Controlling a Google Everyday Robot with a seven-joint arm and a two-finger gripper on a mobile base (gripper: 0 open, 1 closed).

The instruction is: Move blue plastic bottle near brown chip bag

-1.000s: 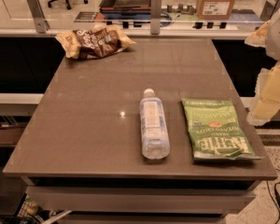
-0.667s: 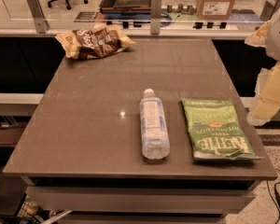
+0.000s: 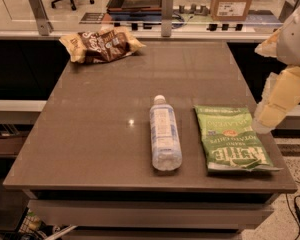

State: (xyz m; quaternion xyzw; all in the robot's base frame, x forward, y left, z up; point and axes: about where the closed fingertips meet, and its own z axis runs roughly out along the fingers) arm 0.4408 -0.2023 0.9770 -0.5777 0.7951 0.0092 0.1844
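Step in hand, as judged: the approach, nothing grasped yet. The gripper (image 3: 269, 115), if the cream end piece at the table's right edge is indeed it, hangs off the side of the table (image 3: 85, 134); it is wide apart. The blue plastic bottle (image 3: 165, 134) lies on its side, well off from the gripper toward the table's middle, with its white cap pointing at the far edge. Directly between the gripper and the bottle lies a flat green Kettle chip bag (image 3: 232, 140), just beside the bottle but apart from it. Best to come in from above, over the green bag, and close across the bottle's width near mid-length. It is round and may roll if nudged. The brown chip bag (image 3: 101, 44) sits at the corner farthest from the gripper, and the tabletop between it and the bottle is bare. Set the bottle down short of the bag.
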